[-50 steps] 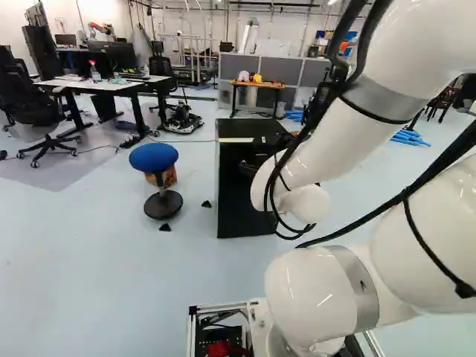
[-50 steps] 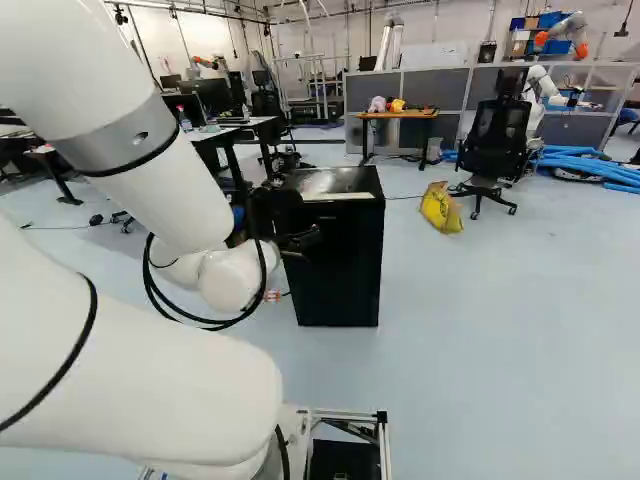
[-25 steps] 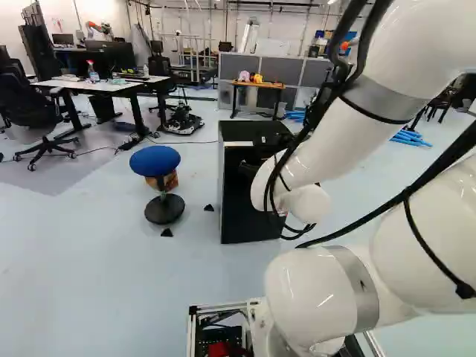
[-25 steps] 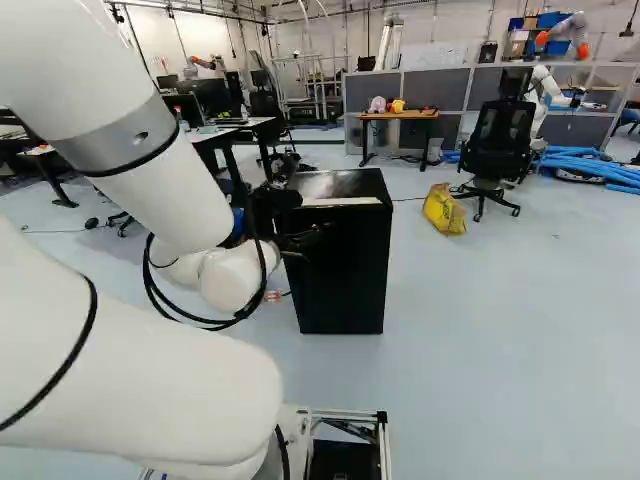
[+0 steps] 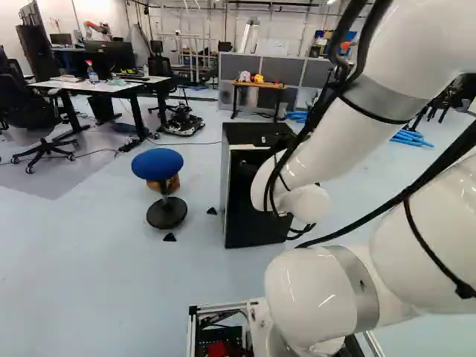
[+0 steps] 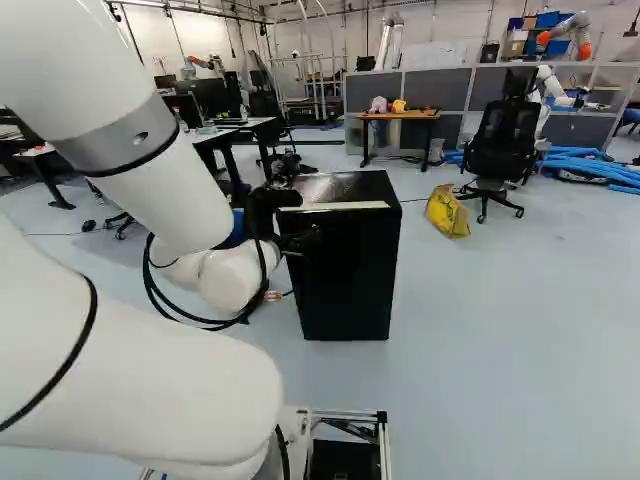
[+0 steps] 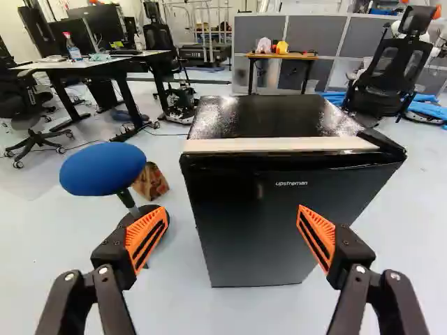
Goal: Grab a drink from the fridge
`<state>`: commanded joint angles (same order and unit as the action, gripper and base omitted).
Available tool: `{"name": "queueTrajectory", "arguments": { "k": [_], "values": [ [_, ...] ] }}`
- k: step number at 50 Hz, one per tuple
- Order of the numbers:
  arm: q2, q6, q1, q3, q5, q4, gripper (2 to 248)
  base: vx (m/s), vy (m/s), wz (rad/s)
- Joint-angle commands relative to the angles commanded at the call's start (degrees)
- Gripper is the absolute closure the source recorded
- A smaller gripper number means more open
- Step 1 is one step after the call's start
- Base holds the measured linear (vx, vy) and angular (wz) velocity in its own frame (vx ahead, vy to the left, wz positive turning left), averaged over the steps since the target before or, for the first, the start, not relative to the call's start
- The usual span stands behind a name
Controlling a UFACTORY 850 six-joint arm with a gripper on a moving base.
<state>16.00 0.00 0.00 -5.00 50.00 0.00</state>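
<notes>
Facing closed fridge on floor, ahead of fingers spread wide and empty, can't see drink, presumably inside, so should first hook side edge of door, likely rigid, slick and stiff to pull.

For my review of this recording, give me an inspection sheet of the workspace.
Surface: pale floor; black fridge with a pale strip along its top front edge.
Job's things: fridge door appears closed; drink, nothing seen.
Clutter: blue stool, brown bag beside it, yellow bag on the floor.
Gripper: fingers open, nothing between them, fridge ahead.
Cables: black cables along the arm; thin cable on the floor beyond the stool.
Surroundings: desk, office chair, grey partition, another robot.
</notes>
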Motion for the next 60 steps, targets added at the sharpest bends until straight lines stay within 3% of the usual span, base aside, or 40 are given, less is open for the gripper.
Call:
{"name": "queueTrajectory", "arguments": {
  "k": [60],
  "values": [
    [-0.76,0.0,0.43,-0.65,0.0,0.85,3,0.029,0.021,-0.003]
  ]
}}
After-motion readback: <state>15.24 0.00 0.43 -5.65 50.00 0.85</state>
